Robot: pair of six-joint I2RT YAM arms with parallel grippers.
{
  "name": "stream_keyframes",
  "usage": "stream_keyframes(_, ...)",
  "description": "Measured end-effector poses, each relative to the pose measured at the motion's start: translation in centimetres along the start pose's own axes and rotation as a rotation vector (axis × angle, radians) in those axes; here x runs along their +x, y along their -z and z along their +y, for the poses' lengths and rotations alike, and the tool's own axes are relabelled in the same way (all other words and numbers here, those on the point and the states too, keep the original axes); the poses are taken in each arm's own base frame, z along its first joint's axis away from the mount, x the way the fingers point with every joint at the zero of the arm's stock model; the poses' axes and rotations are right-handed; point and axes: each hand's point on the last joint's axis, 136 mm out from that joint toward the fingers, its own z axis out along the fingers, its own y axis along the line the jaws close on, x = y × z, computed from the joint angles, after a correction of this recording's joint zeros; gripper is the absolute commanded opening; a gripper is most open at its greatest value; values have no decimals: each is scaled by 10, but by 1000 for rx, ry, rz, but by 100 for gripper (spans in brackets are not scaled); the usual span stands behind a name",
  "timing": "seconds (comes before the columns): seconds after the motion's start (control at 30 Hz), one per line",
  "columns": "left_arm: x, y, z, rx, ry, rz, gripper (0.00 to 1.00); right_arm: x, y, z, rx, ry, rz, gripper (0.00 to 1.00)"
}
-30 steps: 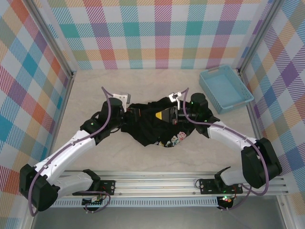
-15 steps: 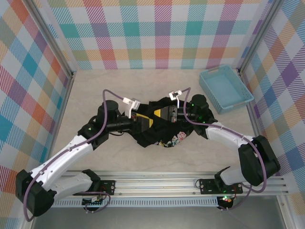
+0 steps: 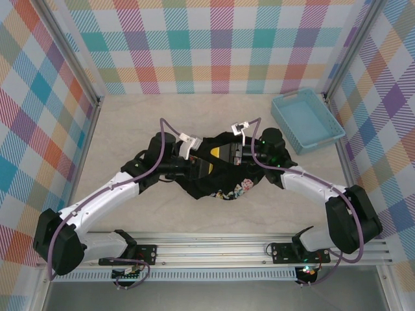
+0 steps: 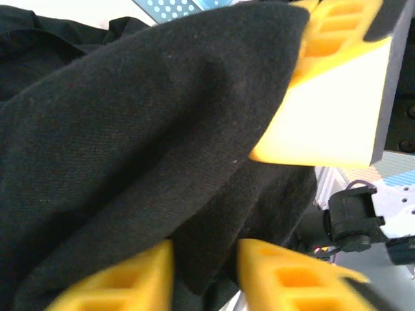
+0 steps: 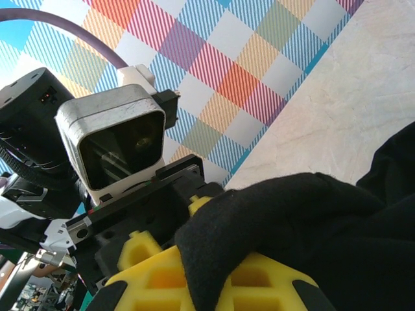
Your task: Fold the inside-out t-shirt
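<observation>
left gripper (image 3: 203, 167) tips buried in bunched t-shirt (image 3: 209, 180), own fingers (image 4: 123, 282) blurred, cropped at bottom edge in left wrist view, right gripper (image 5: 206, 280) fingers (image 5: 152, 275) mostly under cloth fold, print (image 3: 237, 190) half tucked under, left grip unclear

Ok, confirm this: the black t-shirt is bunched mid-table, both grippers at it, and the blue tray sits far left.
Wrong side: the top external view shows the blue tray far right. The black t-shirt is bunched mid-table, the left gripper and right gripper at it.
</observation>
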Motion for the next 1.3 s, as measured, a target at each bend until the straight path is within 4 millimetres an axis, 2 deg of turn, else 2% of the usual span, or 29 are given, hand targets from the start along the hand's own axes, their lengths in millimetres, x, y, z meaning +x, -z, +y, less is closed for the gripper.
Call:
stream_keyframes(0.13, -1, 1, -2, 6, -6, 0, 0, 0, 3, -3, 28, 5, -3, 0)
stream_keyframes(0.17, -3, 2, -4, 10, -13, -4, 0, 0, 4, -7, 57, 5, -6, 5)
stream_keyframes(0.23, -6, 7, -10, 23, -17, -20, 0, -2, 5, -17, 150, 3, -12, 25)
stream_keyframes(0.27, -9, 12, -14, 30, -17, -35, 0, -5, 5, -23, 213, 17, -13, 32)
stream_keyframes(0.37, -25, 30, -31, 58, -16, -111, 0, -14, 9, -30, 394, 113, -20, 45)
stream_keyframes(0.5, -50, 44, -41, 39, 22, -183, 0, -11, 29, -6, 494, 300, -12, 51)
stream_keyframes(0.63, -63, 44, -43, 28, 81, -187, 0, -7, 41, 31, 464, 495, -13, 54)
stream_keyframes(0.73, -67, 38, -41, 16, 124, -158, 0, 10, 32, 43, 405, 575, 32, 55)
stream_keyframes(0.83, -65, 32, -38, 14, 159, -131, 0, 28, 17, 32, 366, 581, 93, 55)
stream_keyframes(0.93, -60, 28, -38, 24, 185, -103, 0, 36, 6, 9, 379, 558, 128, 53)
stream_keyframes(0.97, -59, 28, -39, 30, 189, -99, 0, 38, 2, 1, 385, 548, 139, 50)
stream_keyframes(1.03, -59, 28, -41, 41, 192, -94, 0, 39, -5, -10, 391, 534, 149, 31)
stream_keyframes(1.1, -58, 28, -42, 44, 192, -92, 0, 40, -10, -17, 393, 524, 154, 7)
stream_keyframes(1.13, -59, 29, -41, 42, 192, -93, 0, 40, -12, -18, 391, 519, 152, 0)
stream_keyframes(1.2, -61, 30, -37, 28, 193, -104, 0, 39, -14, -17, 377, 503, 144, 0)
stream_keyframes(1.23, -63, 30, -33, 4, 191, -118, 7, 38, -14, -14, 364, 495, 139, 0)
stream_keyframes(1.3, -67, 35, -21, -72, 177, -157, 34, 34, -15, -10, 335, 458, 120, 0)
